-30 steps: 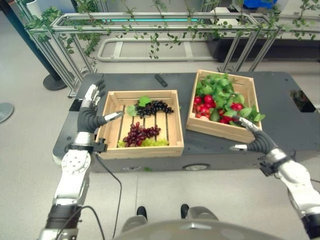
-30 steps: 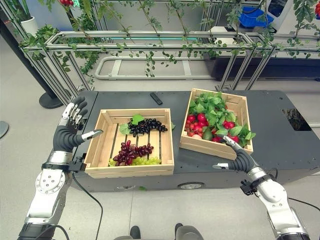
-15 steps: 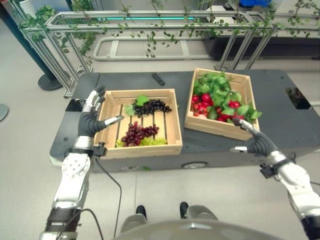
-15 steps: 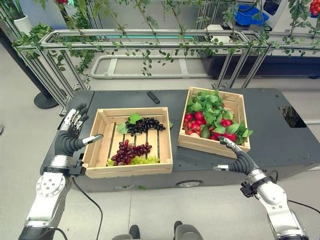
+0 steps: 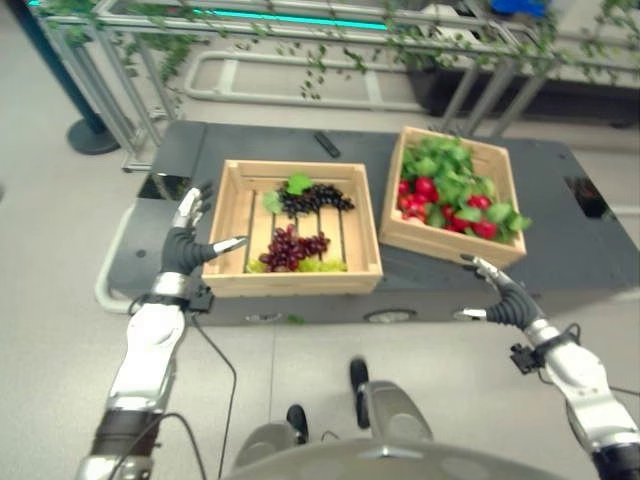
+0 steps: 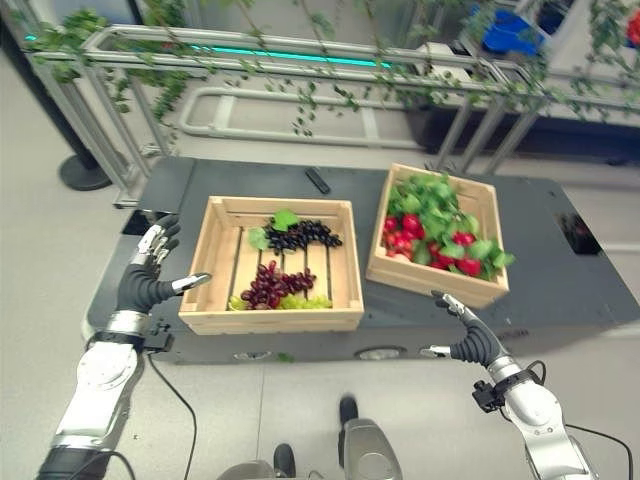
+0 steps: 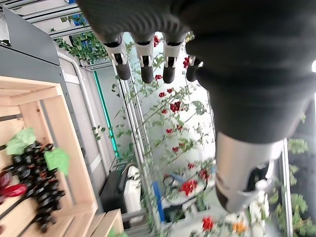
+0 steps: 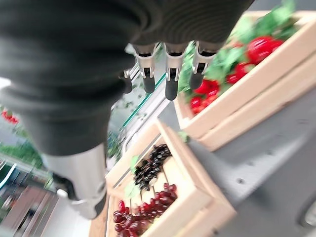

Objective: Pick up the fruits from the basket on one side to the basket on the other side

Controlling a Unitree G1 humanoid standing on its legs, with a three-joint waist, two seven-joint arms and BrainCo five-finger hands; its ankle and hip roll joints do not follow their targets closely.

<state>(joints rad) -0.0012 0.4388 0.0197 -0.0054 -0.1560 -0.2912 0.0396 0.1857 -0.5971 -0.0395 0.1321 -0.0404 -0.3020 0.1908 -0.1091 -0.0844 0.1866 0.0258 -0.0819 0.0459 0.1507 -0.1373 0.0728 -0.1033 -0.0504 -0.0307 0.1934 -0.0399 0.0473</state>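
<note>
Now, with your left hand [image 5: 186, 246] and right hand [image 5: 497, 298] both spread and empty, take those soft grapes [image 5: 296, 246] (centre frame) gently by the stem.

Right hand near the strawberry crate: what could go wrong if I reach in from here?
The right hand, open, sits below the near wall of the tilted crate, so a straight reach may bump or shove it. Leaves cover many red fruits; fingers may grab foliage instead. The left hand hangs open beside the grape crate.
</note>
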